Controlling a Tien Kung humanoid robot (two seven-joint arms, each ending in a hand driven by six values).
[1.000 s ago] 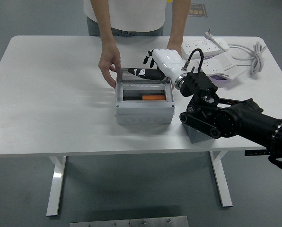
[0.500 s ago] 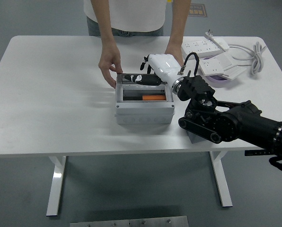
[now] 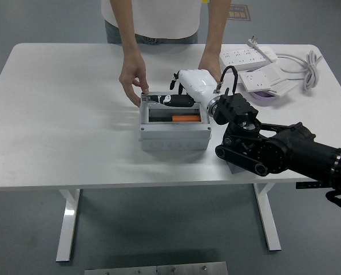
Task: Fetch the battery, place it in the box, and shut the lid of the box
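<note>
At frame centre we see the grey box (image 3: 174,127) with the orange battery (image 3: 186,118) already inside, so only the lid (image 3: 169,99) remains. The right hand (image 3: 182,94) reaches in from the lower right, its dark fingers (image 3: 171,99) lying along the lid's upper edge, presumably to push it down. A person's hand (image 3: 131,81) touches the box's upper-left corner, apparently steadying it. We cannot tell whether those fingers grip the lid. The person's other hand (image 3: 209,62) is partly hidden.

High head view, table (image 3: 62,114) seemingly mid-distance
</note>
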